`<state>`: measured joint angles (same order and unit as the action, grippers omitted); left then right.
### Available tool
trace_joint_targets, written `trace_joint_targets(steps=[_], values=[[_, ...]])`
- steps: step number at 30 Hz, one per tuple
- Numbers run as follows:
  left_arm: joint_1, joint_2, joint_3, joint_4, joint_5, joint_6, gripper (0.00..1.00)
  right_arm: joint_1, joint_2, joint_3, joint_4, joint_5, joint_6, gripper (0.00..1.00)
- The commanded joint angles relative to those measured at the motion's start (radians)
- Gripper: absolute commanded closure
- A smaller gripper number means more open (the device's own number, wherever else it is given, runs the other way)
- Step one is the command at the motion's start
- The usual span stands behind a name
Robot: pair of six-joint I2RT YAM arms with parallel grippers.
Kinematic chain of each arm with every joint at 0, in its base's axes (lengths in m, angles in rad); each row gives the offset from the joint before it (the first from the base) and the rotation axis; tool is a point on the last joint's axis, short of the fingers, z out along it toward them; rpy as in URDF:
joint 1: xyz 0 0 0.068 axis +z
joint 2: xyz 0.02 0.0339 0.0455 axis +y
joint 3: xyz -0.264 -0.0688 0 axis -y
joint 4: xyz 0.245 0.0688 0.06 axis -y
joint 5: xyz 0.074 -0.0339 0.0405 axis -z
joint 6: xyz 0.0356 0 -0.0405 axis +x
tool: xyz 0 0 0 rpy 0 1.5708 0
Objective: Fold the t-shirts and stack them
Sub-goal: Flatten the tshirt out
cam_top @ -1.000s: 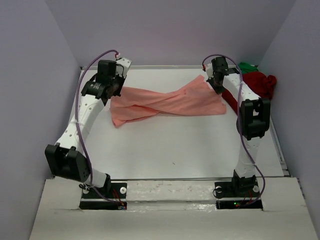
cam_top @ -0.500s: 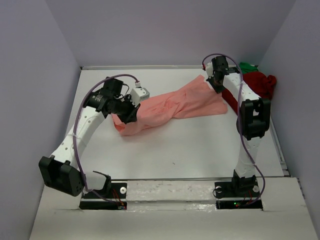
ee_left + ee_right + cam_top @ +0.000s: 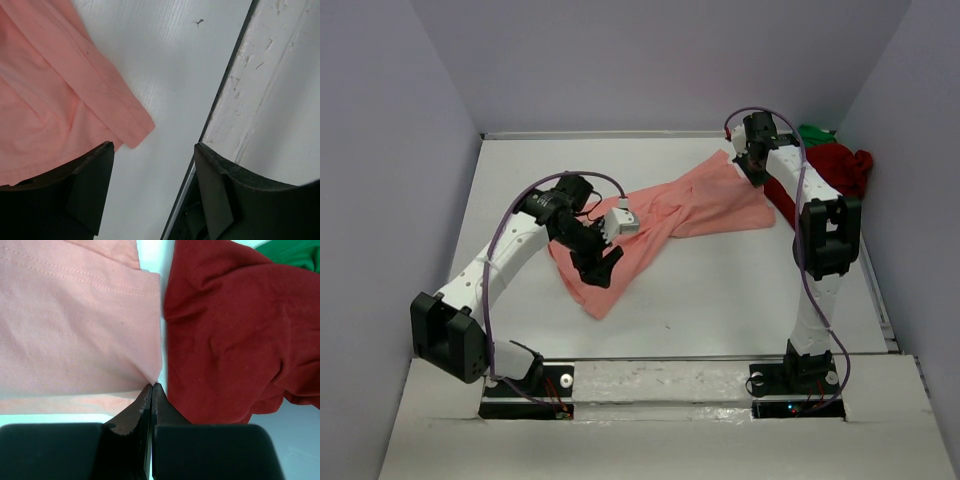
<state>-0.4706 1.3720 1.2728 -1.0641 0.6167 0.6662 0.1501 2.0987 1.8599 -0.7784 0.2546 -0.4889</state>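
Left wrist: left gripper [image 3: 152, 147] fingers wide, nothing between them; hem corner of salmon-pink shirt [image 3: 60, 100] lies just beside one finger; shirt runs twisted across the table [image 3: 720, 290] to the far right, where right gripper [image 3: 151, 390] pinches its corner; I'd grab the near hem squarely and pull it flat before folding; dark red shirt [image 3: 225, 340] and green shirt [image 3: 290, 252] sit beyond.

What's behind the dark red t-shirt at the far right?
A bright green t-shirt pokes out behind the dark red t-shirt; most of it is hidden, so its shape can't be judged.
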Motion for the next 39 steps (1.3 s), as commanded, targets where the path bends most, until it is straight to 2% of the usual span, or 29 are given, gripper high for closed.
trace_joint_targets(steps=[1,5,9,12,18,28,39], values=[[-0.005,-0.01,0.046,0.022,-0.051,-0.006,0.24,-0.007,-0.039,0.055,-0.01,0.006,0.007,1.0],[-0.003,-0.019,0.002,0.229,-0.297,-0.178,0.27,-0.007,-0.04,0.05,-0.012,0.006,0.006,1.0],[-0.007,0.073,-0.068,0.254,-0.324,-0.188,0.35,-0.007,-0.045,0.044,-0.012,0.006,0.004,1.0],[-0.007,0.186,-0.116,0.277,-0.406,-0.22,0.44,-0.007,-0.054,0.029,-0.012,0.006,0.001,1.0],[-0.008,0.28,-0.151,0.27,-0.368,-0.22,0.64,-0.007,-0.063,0.007,-0.01,0.017,-0.007,1.0],[-0.016,0.161,-0.179,0.219,-0.411,-0.221,0.72,-0.007,-0.049,-0.018,0.004,0.005,0.007,1.0],[-0.062,0.108,-0.246,0.18,-0.423,-0.151,0.73,-0.007,-0.045,-0.007,-0.002,-0.006,0.015,1.0]])
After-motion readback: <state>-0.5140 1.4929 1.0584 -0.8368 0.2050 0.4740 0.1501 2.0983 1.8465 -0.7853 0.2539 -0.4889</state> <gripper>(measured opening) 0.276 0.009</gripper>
